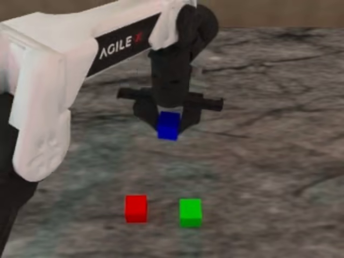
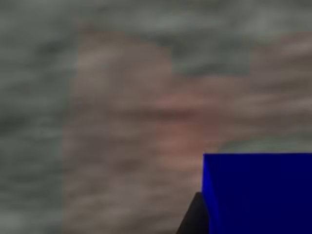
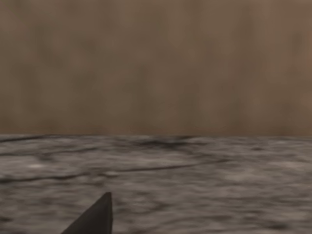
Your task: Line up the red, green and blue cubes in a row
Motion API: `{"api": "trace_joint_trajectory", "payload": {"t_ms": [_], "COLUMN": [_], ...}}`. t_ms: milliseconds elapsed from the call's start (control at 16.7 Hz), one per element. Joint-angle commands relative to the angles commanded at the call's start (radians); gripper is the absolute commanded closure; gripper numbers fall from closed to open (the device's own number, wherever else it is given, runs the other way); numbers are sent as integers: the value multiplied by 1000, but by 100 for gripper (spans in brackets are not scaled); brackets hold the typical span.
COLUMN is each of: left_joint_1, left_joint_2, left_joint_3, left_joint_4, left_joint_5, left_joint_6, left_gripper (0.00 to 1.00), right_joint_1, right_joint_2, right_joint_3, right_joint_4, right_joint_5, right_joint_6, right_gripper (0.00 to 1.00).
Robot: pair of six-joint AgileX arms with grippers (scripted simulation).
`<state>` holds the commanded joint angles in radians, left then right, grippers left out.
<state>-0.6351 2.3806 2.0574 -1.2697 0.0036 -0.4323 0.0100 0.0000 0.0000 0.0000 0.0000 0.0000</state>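
Top view: left pincer (image 1: 169, 127) clamped around glossy blue cube (image 1: 168, 126), above mottled stone table (image 1: 269, 161).

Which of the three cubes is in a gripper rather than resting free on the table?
The blue cube, held between the fingers of the left gripper. The red cube and green cube sit side by side, untouched.

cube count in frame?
3. Blue cube held in the left gripper, mid-table. Red cube and green cube side by side nearer the front edge.
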Motion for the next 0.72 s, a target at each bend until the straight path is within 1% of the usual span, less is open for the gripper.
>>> {"api": "trace_joint_trajectory", "payload": {"t_ms": [180,360,540,720], "left_joint_1": [-161,-292,-365,-374], "left_joint_2": [-11,-32,-50,-53], "left_joint_3": [-6,-13,-18,-19], "left_joint_4": [-12,-13,-10,-9], "left_joint_5": [-1,-5,-10,-11], "left_joint_6": [-265,-453,-546,-557], "left_gripper": [100,100,100,100], "right_joint_1": [0,0,0,0], "right_joint_2": [0,0,0,0], "right_joint_3": [0,0,0,0], "right_joint_4": [0,0,0,0], "right_joint_5": [0,0,0,0], "right_joint_6": [0,0,0,0], "right_gripper": [0,0,0,0]}}
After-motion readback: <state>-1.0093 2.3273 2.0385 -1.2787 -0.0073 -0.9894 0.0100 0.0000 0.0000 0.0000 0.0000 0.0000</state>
